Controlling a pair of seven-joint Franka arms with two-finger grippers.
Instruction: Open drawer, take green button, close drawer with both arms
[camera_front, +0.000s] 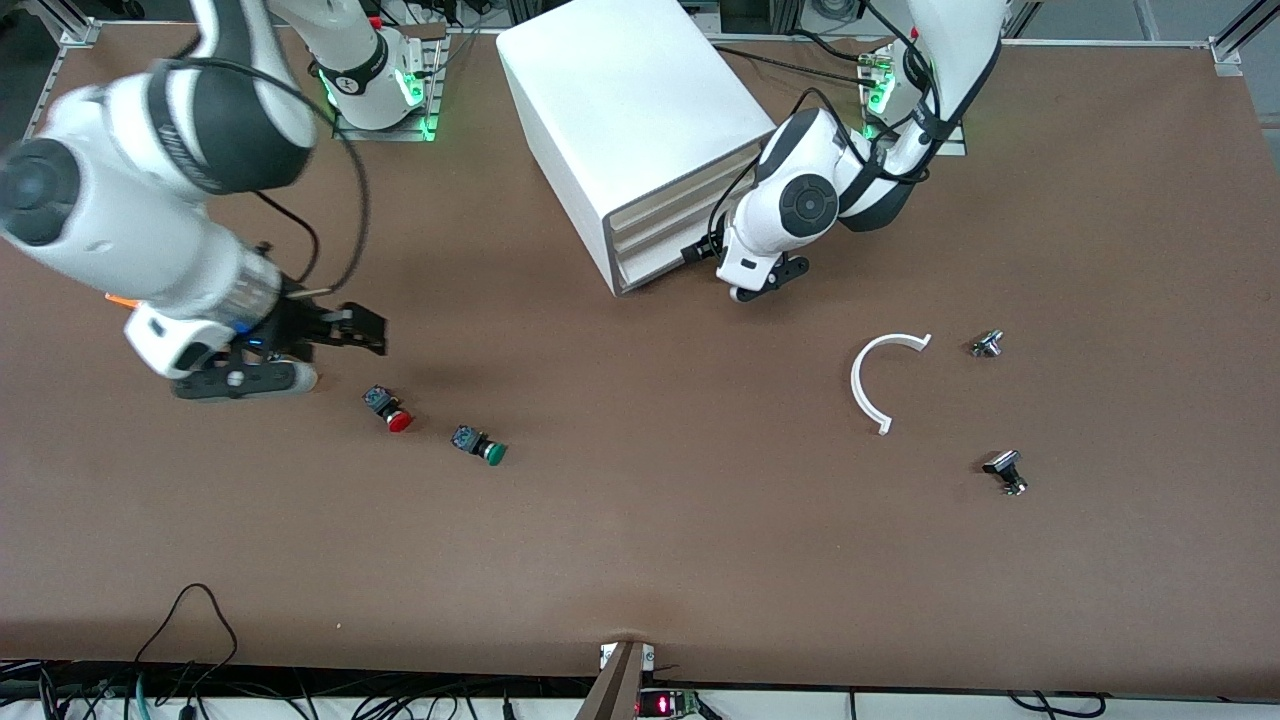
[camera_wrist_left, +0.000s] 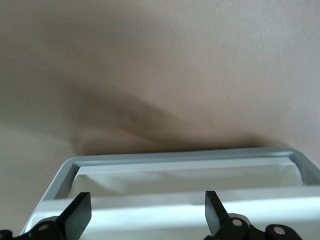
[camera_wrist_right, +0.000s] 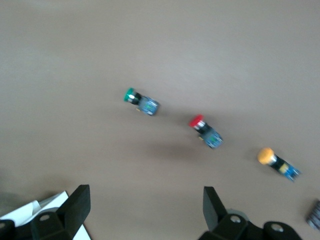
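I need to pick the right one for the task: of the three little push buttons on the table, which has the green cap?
The green-capped button: it lies nearest the front camera; the red-capped button lies beside it, the orange-capped button toward the right arm's end.

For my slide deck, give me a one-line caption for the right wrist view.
Open right gripper above green, red and orange buttons lying on the brown table.
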